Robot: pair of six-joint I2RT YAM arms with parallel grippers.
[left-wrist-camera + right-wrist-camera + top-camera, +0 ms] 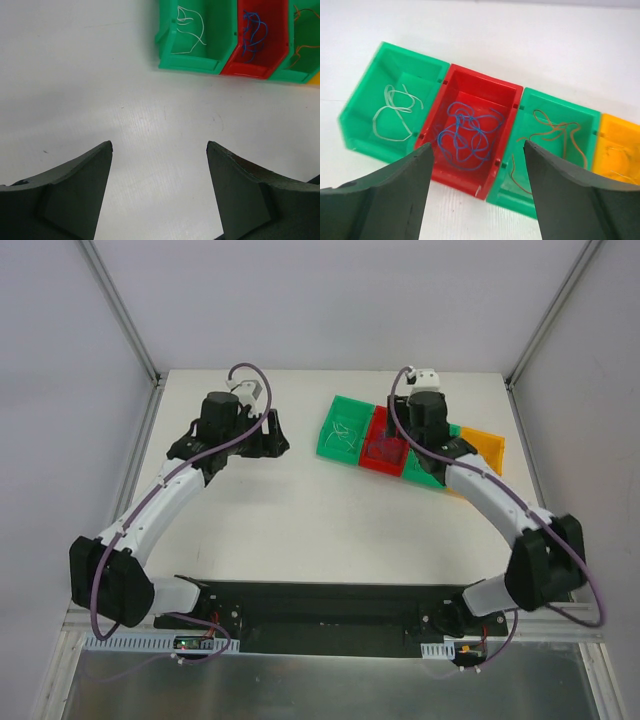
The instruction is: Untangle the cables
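Blue cables (pixel 465 132) in the red bin (pixel 485 82) near the far edge of the table (pixel 300 510) look limp, featherlight; I'd pinch a raised loop. Right gripper (pixel 478 145) and left gripper (pixel 159 144) gape empty.

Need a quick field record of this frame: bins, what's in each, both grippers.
left green bin: white cable
red bin: blue cable, loose loops
second green bin: orange-brown cable
yellow bin: faint thin strands, hard to make out
left gripper: open, over bare table, holding nothing
right gripper: open, above the red bin, holding nothing
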